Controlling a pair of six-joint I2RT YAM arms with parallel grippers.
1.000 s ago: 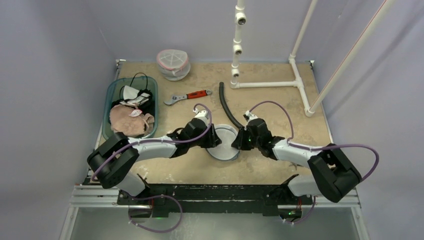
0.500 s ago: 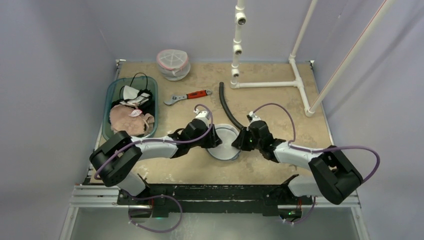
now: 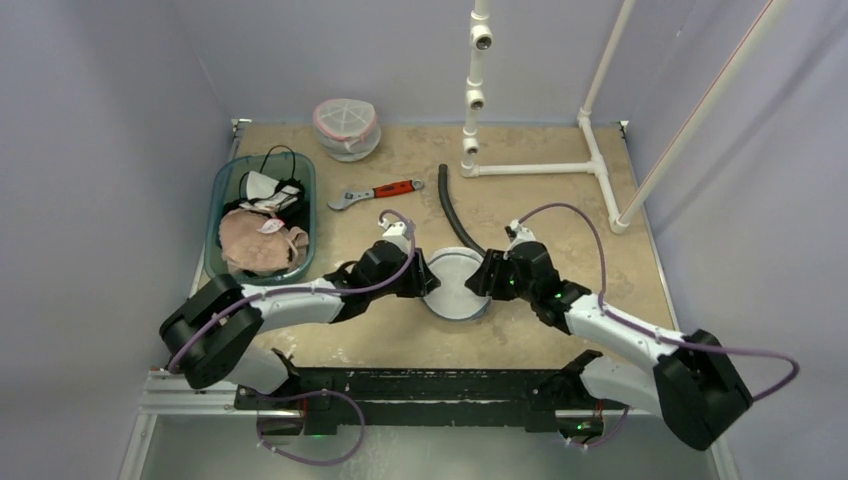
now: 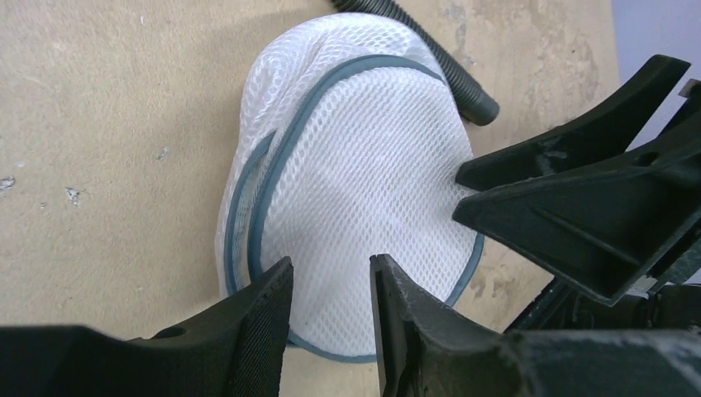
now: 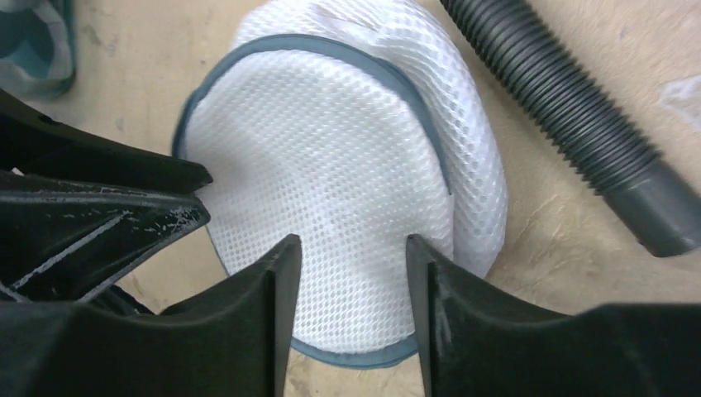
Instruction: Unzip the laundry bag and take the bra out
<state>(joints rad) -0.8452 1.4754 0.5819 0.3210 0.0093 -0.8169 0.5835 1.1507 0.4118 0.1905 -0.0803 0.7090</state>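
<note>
The laundry bag [image 3: 455, 285] is a round white mesh pouch with blue-grey trim, lying flat on the table's middle. My left gripper [image 3: 428, 280] hovers at its left edge, and the wrist view shows that gripper [image 4: 331, 269] open, with bare mesh [image 4: 355, 165] between the jaws. From the right, my right gripper [image 3: 483, 282] reaches the opposite edge. It [image 5: 353, 244] is also open over the bag [image 5: 331, 165] and holds nothing. No zipper pull shows, and nothing is visible through the mesh. A beige bra [image 3: 262, 243] lies in the teal bin [image 3: 225, 180].
A black ribbed hose [image 3: 455, 215] curves just behind the bag, its end close to it [image 5: 579, 124]. A red-handled wrench [image 3: 375, 193] lies behind the left arm. Another mesh bag [image 3: 345, 128] stands at the back. A white pipe frame [image 3: 540, 168] occupies the back right.
My right gripper's jaws have spread apart and the gripper has risen a little. The left arm has shifted slightly left. The bag has barely moved.
</note>
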